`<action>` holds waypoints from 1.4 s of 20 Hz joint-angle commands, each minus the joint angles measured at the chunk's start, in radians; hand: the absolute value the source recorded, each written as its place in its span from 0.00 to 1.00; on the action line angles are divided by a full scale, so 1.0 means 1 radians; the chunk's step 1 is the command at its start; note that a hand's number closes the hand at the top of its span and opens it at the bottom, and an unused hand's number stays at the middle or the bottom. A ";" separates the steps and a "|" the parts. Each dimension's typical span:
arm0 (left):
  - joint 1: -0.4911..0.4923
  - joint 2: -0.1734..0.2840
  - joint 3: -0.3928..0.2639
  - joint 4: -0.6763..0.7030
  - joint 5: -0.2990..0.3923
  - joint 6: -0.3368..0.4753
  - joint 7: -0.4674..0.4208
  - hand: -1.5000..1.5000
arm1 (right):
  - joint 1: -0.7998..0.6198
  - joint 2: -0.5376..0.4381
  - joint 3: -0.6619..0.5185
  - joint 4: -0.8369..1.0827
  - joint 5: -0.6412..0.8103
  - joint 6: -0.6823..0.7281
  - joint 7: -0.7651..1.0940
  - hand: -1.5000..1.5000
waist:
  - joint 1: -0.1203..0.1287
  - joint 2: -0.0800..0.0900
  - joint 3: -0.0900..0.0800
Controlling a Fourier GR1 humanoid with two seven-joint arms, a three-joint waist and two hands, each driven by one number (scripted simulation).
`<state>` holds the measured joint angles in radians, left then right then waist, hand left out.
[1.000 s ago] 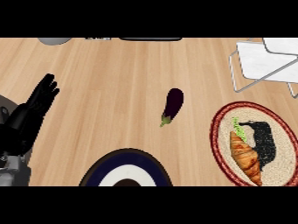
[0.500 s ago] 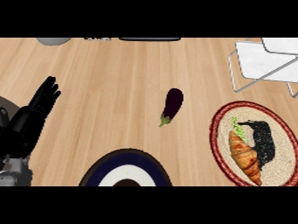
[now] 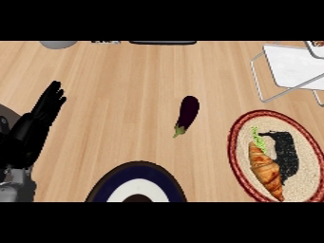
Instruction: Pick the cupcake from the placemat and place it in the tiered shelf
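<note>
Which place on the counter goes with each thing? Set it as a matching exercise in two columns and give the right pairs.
Things:
1. eggplant
2. placemat
3. tiered shelf
4. left hand

Places:
A. top right corner
B. left edge, fingers straight
C. middle of the counter
D. lower right, under a croissant

Pairs: 1-C, 2-D, 3-A, 4-B

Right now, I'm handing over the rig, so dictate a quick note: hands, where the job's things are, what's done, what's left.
Left hand: open, resting at the left edge, holding nothing.
Right hand: not in view.
Croissant lies on the placemat, lower right; the dark shape beside it is unclear.
Tiered shelf stands upper right.
Done: cupcake picked from the placemat and set in the shelf.
Left: nothing more to pick or place.
</note>
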<state>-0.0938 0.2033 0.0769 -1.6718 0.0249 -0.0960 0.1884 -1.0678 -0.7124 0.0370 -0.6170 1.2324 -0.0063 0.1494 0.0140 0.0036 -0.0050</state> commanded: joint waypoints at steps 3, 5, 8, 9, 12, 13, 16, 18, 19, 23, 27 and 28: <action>0.022 0.025 0.028 -0.029 0.031 -0.037 0.002 0.50 | -0.074 0.012 -0.069 0.012 -0.010 -0.012 0.103 0.00 | 0.008 0.000 0.005; -0.025 0.006 0.012 0.052 -0.014 -0.007 -0.030 0.50 | -0.083 -0.028 -0.129 0.022 -0.062 -0.072 0.040 0.00 | -0.001 0.004 0.005; 0.039 -0.024 -0.029 -0.019 -0.028 0.003 -0.016 0.50 | -0.144 0.010 -0.207 -0.043 -0.156 -0.055 0.084 0.00 | 0.000 -0.006 0.005; 0.010 -0.019 -0.010 0.015 -0.033 0.016 -0.027 0.50 | -0.165 0.020 -0.219 -0.033 -0.160 -0.074 0.098 0.00 | 0.002 -0.001 0.005; 0.000 -0.036 -0.027 -0.020 -0.038 0.027 -0.007 0.50 | -0.213 0.022 -0.257 -0.087 -0.192 -0.071 0.155 0.00 | -0.004 -0.005 0.005; 0.078 -0.007 -0.001 -0.054 -0.013 -0.006 -0.029 0.50 | -0.190 -0.004 -0.290 -0.137 -0.232 -0.035 0.160 0.00 | -0.013 -0.015 0.005; 0.019 -0.001 0.012 -0.022 0.004 -0.009 0.012 0.50 | -0.259 -0.032 -0.363 -0.150 -0.287 -0.013 0.232 0.00 | -0.017 -0.011 0.005; 0.007 0.029 0.048 -0.002 0.018 -0.019 0.007 0.50 | -0.291 -0.086 -0.466 -0.149 -0.366 -0.002 0.269 0.00 | -0.028 -0.016 0.005; 0.018 0.020 0.055 0.010 0.023 -0.015 -0.003 0.50 | -0.261 -0.106 -0.505 -0.154 -0.403 0.010 0.263 0.00 | -0.035 -0.015 0.005; 0.008 0.004 0.029 -0.011 0.000 0.004 0.021 0.50 | -0.266 -0.192 -0.628 -0.146 -0.499 0.085 0.346 0.00 | -0.038 -0.014 0.006; 0.029 -0.005 0.023 -0.029 -0.021 0.019 0.007 0.50 | -0.157 -0.327 -0.744 -0.148 -0.594 0.181 0.290 0.00 | -0.040 -0.011 0.007; 0.064 -0.015 0.011 -0.050 -0.019 0.012 0.003 0.50 | -0.169 -0.360 -0.755 -0.161 -0.622 0.252 0.306 0.00 | -0.036 -0.013 0.006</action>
<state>-0.0548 0.2020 0.1017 -1.6914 0.0213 -0.0970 0.1831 -1.2802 -0.9681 -0.6250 -0.7721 0.7001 0.1357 0.4608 -0.0229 -0.0099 0.0009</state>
